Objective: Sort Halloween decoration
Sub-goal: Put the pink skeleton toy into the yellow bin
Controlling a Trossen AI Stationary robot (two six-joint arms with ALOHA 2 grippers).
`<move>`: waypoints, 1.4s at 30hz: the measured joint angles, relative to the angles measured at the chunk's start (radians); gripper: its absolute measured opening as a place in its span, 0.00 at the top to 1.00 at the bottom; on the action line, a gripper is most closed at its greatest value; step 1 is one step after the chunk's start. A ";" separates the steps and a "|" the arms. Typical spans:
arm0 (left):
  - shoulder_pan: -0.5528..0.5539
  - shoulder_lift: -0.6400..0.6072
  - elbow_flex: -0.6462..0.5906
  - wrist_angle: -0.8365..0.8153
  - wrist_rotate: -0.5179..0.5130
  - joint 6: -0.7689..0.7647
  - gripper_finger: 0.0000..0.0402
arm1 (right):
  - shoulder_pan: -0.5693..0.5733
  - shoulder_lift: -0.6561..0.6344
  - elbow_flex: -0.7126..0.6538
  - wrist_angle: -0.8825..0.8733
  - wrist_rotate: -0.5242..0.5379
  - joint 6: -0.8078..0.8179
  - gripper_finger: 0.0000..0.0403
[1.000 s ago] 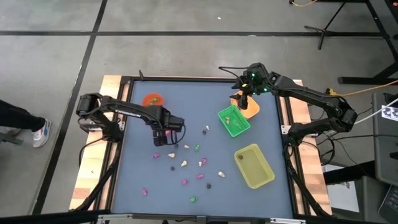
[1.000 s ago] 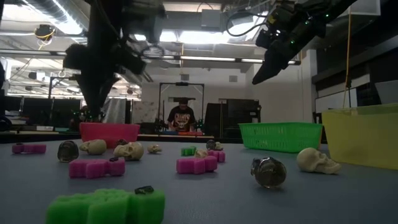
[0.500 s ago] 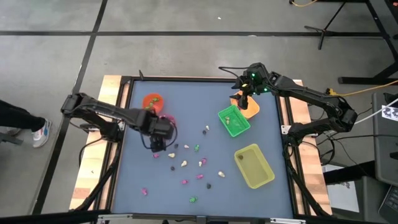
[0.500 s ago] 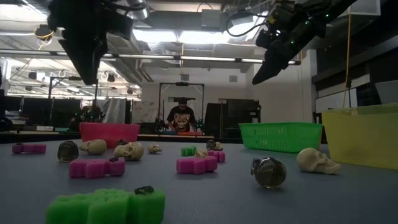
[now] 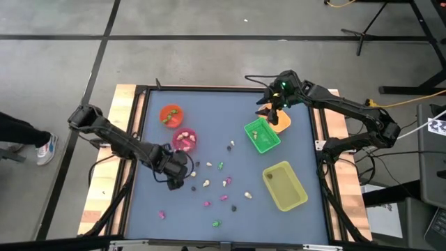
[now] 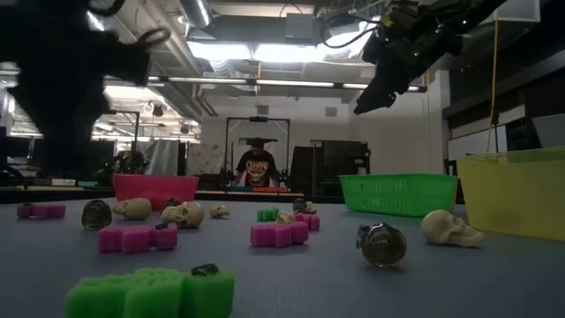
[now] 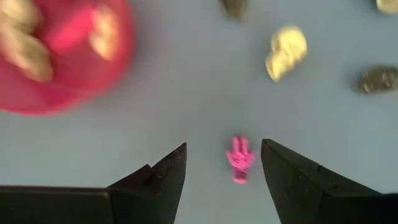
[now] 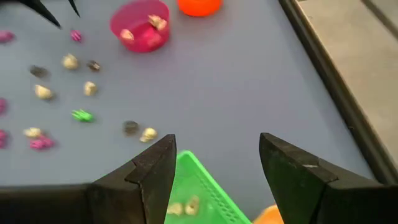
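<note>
**Mia:** Where are the Halloween toys now?

**Sam:** Most of the tiny pink, green, cream and dark Halloween trinkets [image 5: 224, 183] lie loose on the blue table top [image 5: 216, 118], spread over its middle and toward the near edge. One small pink hand-shaped trinket [image 7: 239, 158] sits right between the left arm's fingers, on the table.

**Mia:** Is it being held?

**Sam:** No – the left gripper [image 7: 224, 171] is partly open with nothing in it. It hangs just over that pink one, beside the round pink cup [image 5: 185, 139].

**Mia:** Has anything been sorted yet?

**Sam:** A little. The pink cup has a few pieces in it, some cream and some pink. The round orange cup [image 5: 170, 112] near the far left corner holds something green. The green basket tray [image 5: 263, 135] on the right side has a couple of pale bits too. I can see one small dark piece in the yellow tray [image 5: 284, 185].

**Mia:** And the other arm?

**Sam:** The right gripper [image 5: 273, 111] waits up high by the far right corner, over the orange tray [image 5: 279, 123] – fingers apart, empty.

**Mia:** So lots left?

**Sam:** I think so. Most pieces are not put away yet.
</note>
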 joint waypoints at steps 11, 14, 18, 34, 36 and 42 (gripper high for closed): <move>-0.051 0.000 -0.160 0.157 0.103 -0.012 0.53 | 0.203 0.000 0.000 0.165 -0.022 0.061 0.43; -0.052 0.000 -0.171 0.159 0.102 -0.010 0.53 | 0.281 0.000 0.000 0.221 0.013 0.060 0.43; -0.052 0.000 -0.180 0.160 0.090 -0.009 0.53 | 0.382 0.000 0.000 0.272 0.096 0.058 0.43; -0.051 -0.002 -0.224 0.229 0.100 -0.008 0.63 | 0.612 0.104 0.001 0.368 0.231 0.059 0.43; -0.051 -0.002 -0.223 0.231 0.102 -0.008 0.67 | 0.625 0.142 0.001 0.417 0.231 0.059 0.43; -0.051 -0.001 -0.224 0.244 0.106 -0.008 0.78 | 0.655 0.265 0.001 0.550 0.231 0.061 0.43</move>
